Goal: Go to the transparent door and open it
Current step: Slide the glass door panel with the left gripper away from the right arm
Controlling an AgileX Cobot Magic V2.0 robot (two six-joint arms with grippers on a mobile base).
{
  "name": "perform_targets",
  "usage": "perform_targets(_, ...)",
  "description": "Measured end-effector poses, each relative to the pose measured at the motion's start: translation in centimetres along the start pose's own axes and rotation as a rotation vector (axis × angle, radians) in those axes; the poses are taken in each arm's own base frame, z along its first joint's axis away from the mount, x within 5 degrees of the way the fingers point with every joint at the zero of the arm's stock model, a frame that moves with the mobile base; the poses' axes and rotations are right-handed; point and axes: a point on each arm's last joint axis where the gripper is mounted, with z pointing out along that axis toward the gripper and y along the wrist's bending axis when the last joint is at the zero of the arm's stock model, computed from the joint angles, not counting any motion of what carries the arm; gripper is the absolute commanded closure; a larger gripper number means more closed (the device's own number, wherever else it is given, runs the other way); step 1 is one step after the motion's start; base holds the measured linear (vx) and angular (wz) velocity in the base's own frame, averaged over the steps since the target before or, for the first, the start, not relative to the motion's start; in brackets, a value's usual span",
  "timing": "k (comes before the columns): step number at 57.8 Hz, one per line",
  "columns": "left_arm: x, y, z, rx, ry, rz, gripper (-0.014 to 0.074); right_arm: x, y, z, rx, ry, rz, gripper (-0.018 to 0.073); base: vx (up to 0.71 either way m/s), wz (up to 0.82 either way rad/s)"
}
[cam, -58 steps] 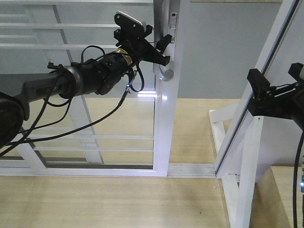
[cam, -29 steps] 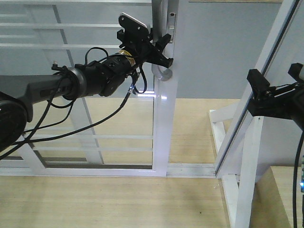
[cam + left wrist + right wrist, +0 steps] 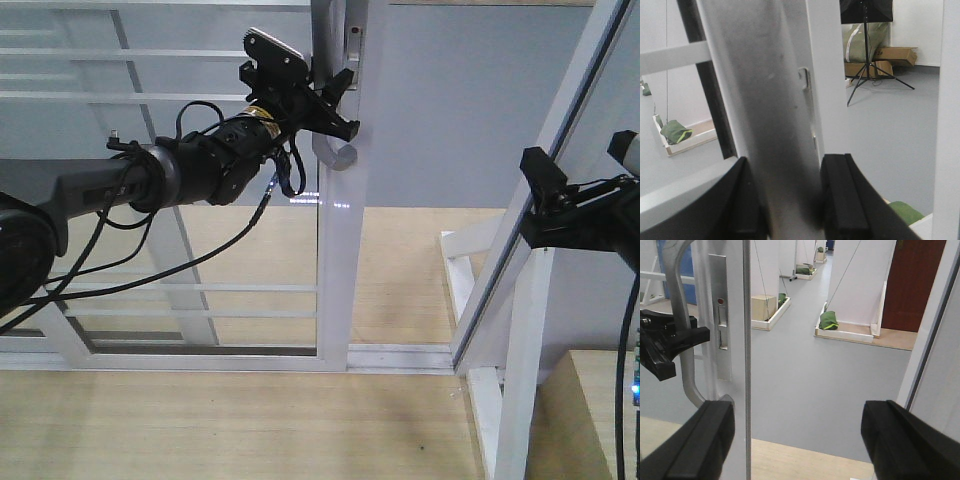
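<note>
The transparent door is a white-framed glass panel with thin horizontal bars, standing in a floor track. On its right stile is a curved silver-grey handle. My left gripper is shut on this handle. In the left wrist view the handle fills the gap, with both black fingers pressed against it. The right wrist view shows the handle, the stile and the left gripper from the side. My right gripper is open, holds nothing, and hovers to the right, apart from the door.
A slanted white-framed panel with white support legs stands close to my right arm. The floor track runs across the wooden floor. Beyond the door lie a grey floor, a tripod and cardboard boxes.
The door stile and handle have shifted a little to the left along the track, with my left gripper still clamped on the handle. The right arm has stayed in place.
</note>
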Motion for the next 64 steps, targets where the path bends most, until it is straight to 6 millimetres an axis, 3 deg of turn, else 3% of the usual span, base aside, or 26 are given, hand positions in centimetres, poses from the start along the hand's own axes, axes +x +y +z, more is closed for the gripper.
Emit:
perform_targets(13,0.1,1.2,-0.5,-0.017,-0.010,0.007,0.0603,0.0,0.0,0.0,0.001,0.000,0.000,-0.0015,0.00,0.00)
perform_targets(25,0.1,3.1,-2.7,-0.056,0.016,0.010,0.0603,0.0,0.0,0.0,0.000,0.001,0.000,-0.0015,0.00,-0.01)
perform_targets(56,1.5,11.8,-8.3,-0.322,0.010,-0.065,0.0588,0.0,0.0,0.0,0.000,0.001,0.000,-0.0015,0.00,0.01)
perform_targets(64,1.7,14.0,-9.2,-0.385,0.003,-0.078,0.0537,0.0,0.0,0.0,0.000,0.001,0.000,-0.0015,0.00,0.02)
